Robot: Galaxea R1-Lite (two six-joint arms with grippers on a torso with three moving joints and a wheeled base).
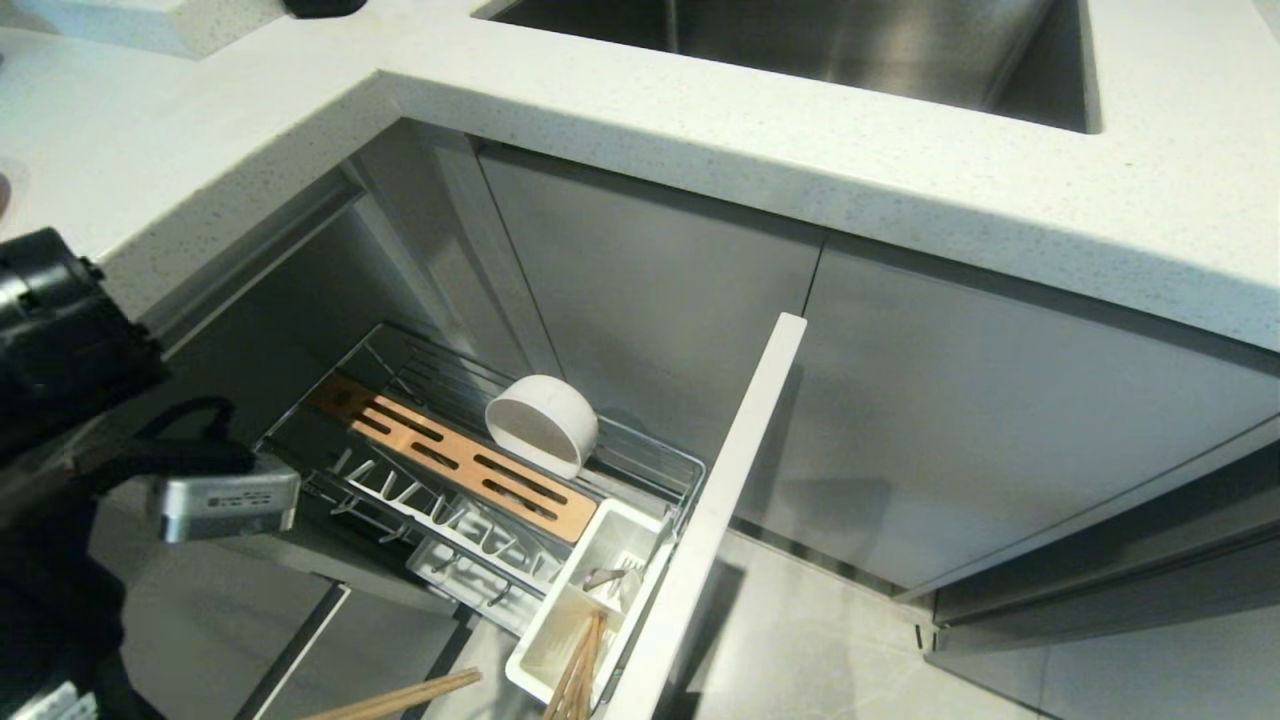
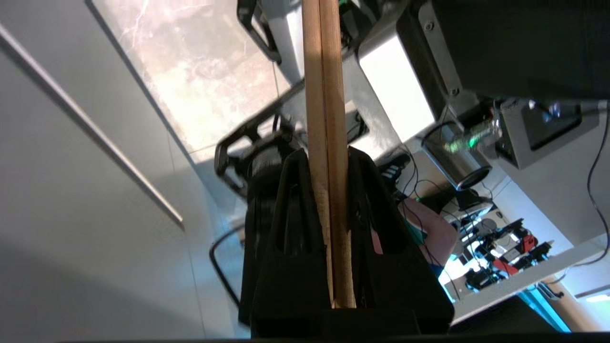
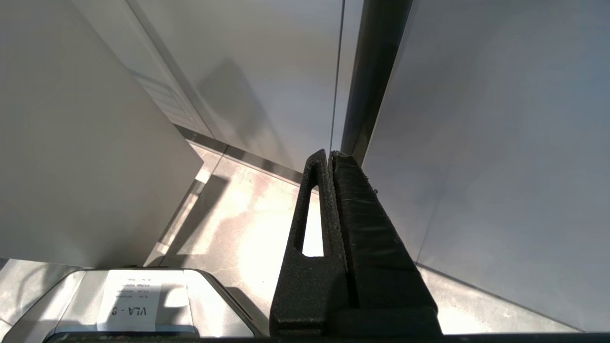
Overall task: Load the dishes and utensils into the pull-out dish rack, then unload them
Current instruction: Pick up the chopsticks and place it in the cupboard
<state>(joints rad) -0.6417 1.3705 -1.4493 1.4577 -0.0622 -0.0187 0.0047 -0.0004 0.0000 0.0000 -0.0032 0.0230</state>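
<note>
A white paper label (image 3: 127, 299) on a grey housing reads "VLA - 9", seen inverted.

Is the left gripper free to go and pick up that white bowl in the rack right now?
Probably not: the left gripper is shut on chopsticks. The white bowl itself sits uncovered in the rack.

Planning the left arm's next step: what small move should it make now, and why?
Probably ease the chopsticks toward the white caddy. The left gripper has its jaws shut on them, and in the head view their tips sit just short of the caddy, outside the rack.
</note>
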